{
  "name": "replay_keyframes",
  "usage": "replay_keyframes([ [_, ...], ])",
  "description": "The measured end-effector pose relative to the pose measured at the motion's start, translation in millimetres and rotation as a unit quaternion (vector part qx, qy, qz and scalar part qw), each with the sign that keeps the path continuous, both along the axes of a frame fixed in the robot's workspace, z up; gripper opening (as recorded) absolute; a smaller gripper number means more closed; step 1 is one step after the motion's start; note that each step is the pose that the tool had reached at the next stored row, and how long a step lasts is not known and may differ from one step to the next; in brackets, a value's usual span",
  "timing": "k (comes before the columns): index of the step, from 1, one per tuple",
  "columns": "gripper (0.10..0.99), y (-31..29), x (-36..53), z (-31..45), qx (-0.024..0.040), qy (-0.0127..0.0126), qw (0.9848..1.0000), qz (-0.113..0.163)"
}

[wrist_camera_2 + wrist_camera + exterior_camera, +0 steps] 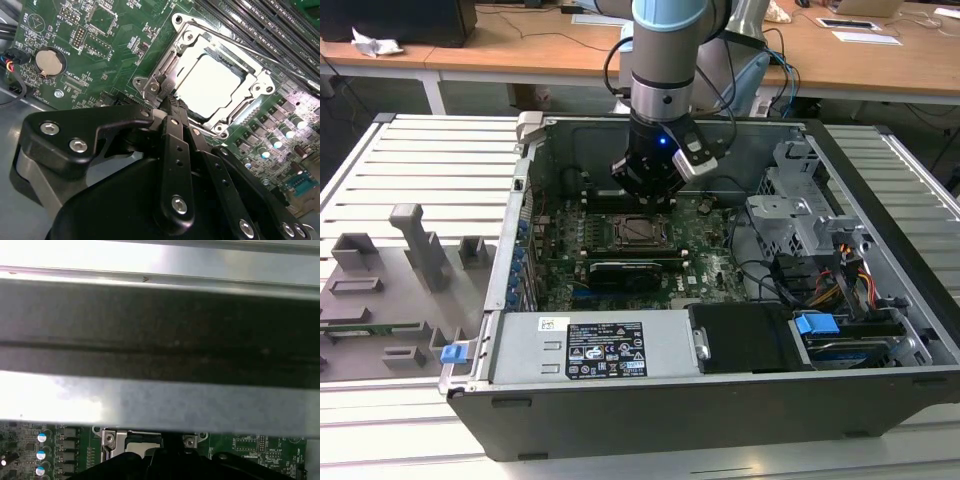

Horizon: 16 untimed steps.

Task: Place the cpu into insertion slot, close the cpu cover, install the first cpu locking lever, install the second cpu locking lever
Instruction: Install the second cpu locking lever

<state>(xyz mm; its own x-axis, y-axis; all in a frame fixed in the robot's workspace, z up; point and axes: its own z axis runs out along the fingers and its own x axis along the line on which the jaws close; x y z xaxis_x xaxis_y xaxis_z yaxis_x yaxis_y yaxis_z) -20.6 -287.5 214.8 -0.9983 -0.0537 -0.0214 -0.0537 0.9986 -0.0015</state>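
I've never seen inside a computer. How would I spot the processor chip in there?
Look into the open computer case at the green motherboard on its floor. Just below the gripper sits a square metal frame, the cpu cover. The cpu is the flat, shiny silver square in its window, unlike the long black memory slots beside it.

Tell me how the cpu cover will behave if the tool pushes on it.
The cpu cover is a thin metal frame with a large window, so it is probably light and springy. It seems to lie flat over the cpu, so a downward push should move it little. Its shiny surface may let the tool slip.
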Motion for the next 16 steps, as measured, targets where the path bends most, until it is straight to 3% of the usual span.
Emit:
replay_keyframes([
  [6,0.106,-0.1,0.0,5.7,0.0,0.0,1.0,0.0],
  [8,0.106,-0.1,0.0,17.3,0.0,0.0,1.0,0.0],
  [9,0.106,-0.2,0.0,18.6,0.0,0.0,1.0,0.0],
  [16,0.106,-7.7,0.0,18.7,0.0001,0.0,1.0,0.0],
])
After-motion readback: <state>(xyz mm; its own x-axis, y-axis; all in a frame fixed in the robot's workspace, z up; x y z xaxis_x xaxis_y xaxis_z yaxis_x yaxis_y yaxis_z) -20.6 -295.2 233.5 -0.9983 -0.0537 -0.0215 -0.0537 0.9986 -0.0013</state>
